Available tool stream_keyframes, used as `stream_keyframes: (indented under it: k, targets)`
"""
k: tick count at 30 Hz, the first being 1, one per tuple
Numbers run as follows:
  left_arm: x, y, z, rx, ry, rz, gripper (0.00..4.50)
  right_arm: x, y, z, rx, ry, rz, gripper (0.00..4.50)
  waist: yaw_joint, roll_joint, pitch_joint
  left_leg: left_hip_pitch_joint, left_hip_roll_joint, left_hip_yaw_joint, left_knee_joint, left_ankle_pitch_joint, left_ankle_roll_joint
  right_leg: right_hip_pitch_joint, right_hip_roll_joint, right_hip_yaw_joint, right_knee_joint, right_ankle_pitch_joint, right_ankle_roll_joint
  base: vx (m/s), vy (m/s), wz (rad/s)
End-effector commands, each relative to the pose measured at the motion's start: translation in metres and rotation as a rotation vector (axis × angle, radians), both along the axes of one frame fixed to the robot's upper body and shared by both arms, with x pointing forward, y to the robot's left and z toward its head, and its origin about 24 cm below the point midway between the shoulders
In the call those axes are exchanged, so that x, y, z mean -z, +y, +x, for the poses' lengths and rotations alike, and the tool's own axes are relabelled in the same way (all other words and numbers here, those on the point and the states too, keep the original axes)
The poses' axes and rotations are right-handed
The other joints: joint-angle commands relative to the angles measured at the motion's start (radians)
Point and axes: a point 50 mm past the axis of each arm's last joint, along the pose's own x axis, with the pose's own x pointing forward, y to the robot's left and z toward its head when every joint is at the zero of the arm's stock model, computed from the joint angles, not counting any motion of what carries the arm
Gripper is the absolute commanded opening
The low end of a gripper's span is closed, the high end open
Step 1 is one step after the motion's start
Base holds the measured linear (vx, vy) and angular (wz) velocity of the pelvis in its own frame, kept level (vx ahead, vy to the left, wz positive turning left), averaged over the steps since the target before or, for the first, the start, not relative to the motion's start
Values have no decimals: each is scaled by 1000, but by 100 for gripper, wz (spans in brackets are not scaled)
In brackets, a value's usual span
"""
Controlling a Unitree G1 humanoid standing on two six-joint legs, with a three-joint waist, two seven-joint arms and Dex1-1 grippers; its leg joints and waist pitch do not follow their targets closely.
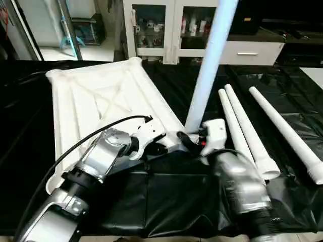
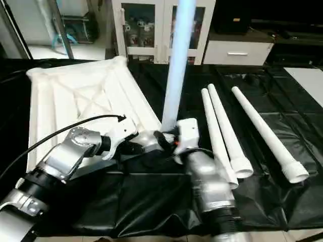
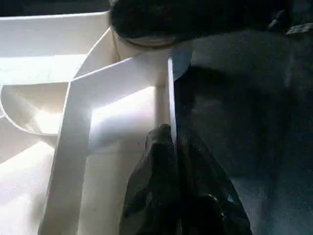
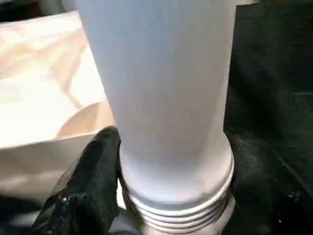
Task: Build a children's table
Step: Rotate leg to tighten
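- Because its ribbed underside must face up for the legs to go in, the table top (image 1: 96,96) lies upside down on the black sheet (image 1: 166,201), nearest corner toward the robot.
- Standing leg (image 1: 209,65): upright in the near right corner socket of the top, thick end down. The right wrist view shows thread rings still exposed above the socket, so it is judged not fully screwed home.
- Right gripper (image 4: 171,161): fingers set either side of the leg's base, one black finger (image 4: 93,171) against the tube; closed around the leg, presumably to turn it.
- Left gripper (image 3: 173,147): fingers pinched together on the thin rim wall of the top beside that socket, apparently to hold the top steady against the twisting.
- Three spare legs (image 1: 247,131): lying flat on the sheet to the right of the top, thick ends toward the robot, two touching side by side, the third apart; laid within the right arm's reach for later corners.
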Motion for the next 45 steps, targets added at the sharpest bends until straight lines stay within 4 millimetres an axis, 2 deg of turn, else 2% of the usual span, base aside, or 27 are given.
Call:
stream_keyframes:
  k: [1,2,4,7,8,13,15,17,20,21,22,24,26,28,30,32,33,34,37,42,45]
  targets:
    - [-2,-10,-6,82,25,-29,0,16,-37,3,252,87,-162,278,2,8,-61,20,43,-29,-87,-418,-51,30,-66,42,-92,-524,-100,0,0,0]
    - [-2,-12,-4,71,21,-33,0,19,-34,2,324,99,-201,277,-2,10,-61,16,42,-30,-88,-422,-50,31,-67,43,-90,-520,-97,0,0,0]
    - [-2,-12,-4,68,22,-36,0,15,-31,2,356,64,-236,277,-3,9,-62,19,41,-29,-88,-426,-49,29,-67,45,-90,-514,-93,0,0,0]
    - [-2,-11,-4,65,24,-39,0,11,-28,3,358,41,-252,275,-3,9,-63,15,42,-26,-89,-409,-42,31,-66,49,-85,-470,-94,0,0,0]
    - [-1,-10,-4,64,26,-40,0,8,-26,4,352,13,-244,275,-2,7,-64,14,41,-25,-88,-397,-38,32,-67,49,-83,-459,-97,0,0,0]
    - [0,-9,-5,62,31,-41,0,-2,-22,9,357,-45,-210,275,-2,11,-65,12,43,-22,-89,-374,-34,34,-65,52,-78,-410,-110,0,0,0]
    - [1,-8,-5,66,34,-40,0,-9,-23,9,349,-94,-210,330,-3,11,-64,11,43,-22,-89,-373,-34,36,-64,52,-77,-400,-113,0,0,0]
    - [1,-8,-6,73,36,-37,0,-16,-24,8,322,-123,-197,344,-2,13,-65,12,43,-21,-89,-361,-33,37,-62,53,-74,-373,-121,0,0,0]
    - [0,-8,-6,81,37,-34,0,-21,-27,6,285,-129,-173,361,6,14,-66,22,44,-15,-85,-354,-30,30,-60,57,-74,-349,-133,0,0,0]
    - [0,-8,-6,82,37,-34,0,-21,-28,6,277,-128,-168,371,8,13,-66,21,44,-14,-86,-348,-29,31,-59,58,-72,-337,-135,0,0,0]
    - [0,-7,-6,86,38,-32,0,-22,-29,5,250,-117,-155,381,14,15,-67,17,45,-15,-87,-332,-24,37,-59,59,-67,-314,-138,0,0,0]
    - [0,-6,-7,92,39,-30,0,-23,-35,4,209,-91,-103,394,21,10,-68,14,47,-15,-87,-316,-17,42,-61,60,-63,-291,-140,0,0,0]
    - [0,-5,-7,97,41,-28,0,-24,-38,2,113,-80,-95,415,23,11,-70,10,48,-14,-86,-284,-13,45,-63,60,-59,-262,-150,0,0,0]
    - [0,-4,-8,104,44,-24,0,-25,-40,0,-3,-70,-97,415,26,6,-71,10,47,-12,-82,-266,1,50,-62,60,-56,-242,-158,0,0,0]
    - [1,-2,-9,110,50,-21,0,-25,-42,-4,-135,-51,-82,415,28,6,-71,8,47,-10,-80,-248,14,50,-64,60,-55,-235,-169,0,0,0]
    - [2,0,-11,127,63,-16,0,-26,-52,-9,-339,-38,-97,415,32,3,-71,6,48,-10,-77,-240,25,54,-65,59,-56,-254,-172,0,0,0]
    - [2,0,-12,132,66,-14,0,-26,-54,-10,-368,-38,-100,415,34,2,-70,7,49,-11,-77,-243,27,56,-65,58,-57,-261,-171,0,0,0]
    - [2,0,-12,134,68,-13,0,-26,-56,-11,-402,-32,-90,415,36,2,-67,8,51,-10,-77,-256,30,52,-67,59,-61,-287,-171,0,0,0]
    - [3,0,-14,143,75,-14,0,-27,-63,-14,-511,-49,-124,415,37,-1,-67,9,51,-12,-77,-273,23,50,-69,57,-67,-340,-167,0,0,0]
    - [4,0,-15,151,81,-12,0,-27,-71,-12,-586,-42,-104,415,36,-2,-68,8,50,-13,-76,-283,29,51,-68,55,-68,-352,-178,0,0,0]
    - [4,0,-15,156,84,-11,0,-25,-73,-12,-675,-7,-108,415,35,-2,-70,6,51,-13,-74,-257,39,54,-66,53,-62,-315,-197,0,0,0]
